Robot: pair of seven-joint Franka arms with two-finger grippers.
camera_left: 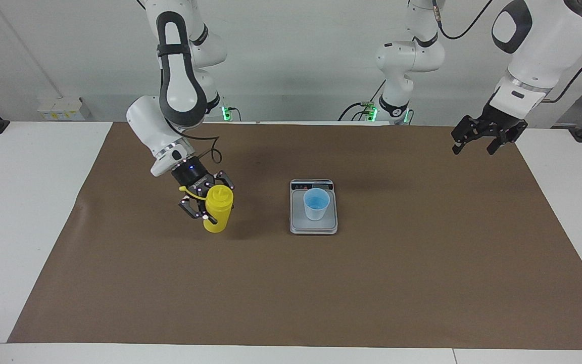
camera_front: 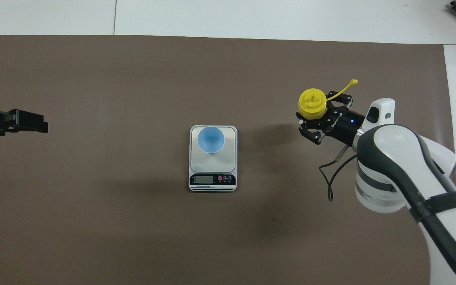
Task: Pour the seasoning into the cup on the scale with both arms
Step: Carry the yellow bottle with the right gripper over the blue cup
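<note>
Right gripper [camera_left: 209,204] clamped on seasoning bottle [camera_left: 216,215], upright, held over the brown mat [camera_left: 291,283] toward the right arm's end of the desk [camera_left: 18,202], well apart from the scale [camera_left: 313,225]. Cap strap [camera_front: 341,89] sticks out sideways. Cup [camera_left: 316,203] stands on the scale plate, mid-mat. Left gripper [camera_left: 479,139] waits over the mat's corner at the left arm's end, fingers apart, holding nothing

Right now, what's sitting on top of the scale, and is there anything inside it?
The light blue cup stands upright on the scale, on the plate's half farther from the robots. The overhead view shows only its blue bottom, with nothing in it. The plate around the cup is bare.
</note>
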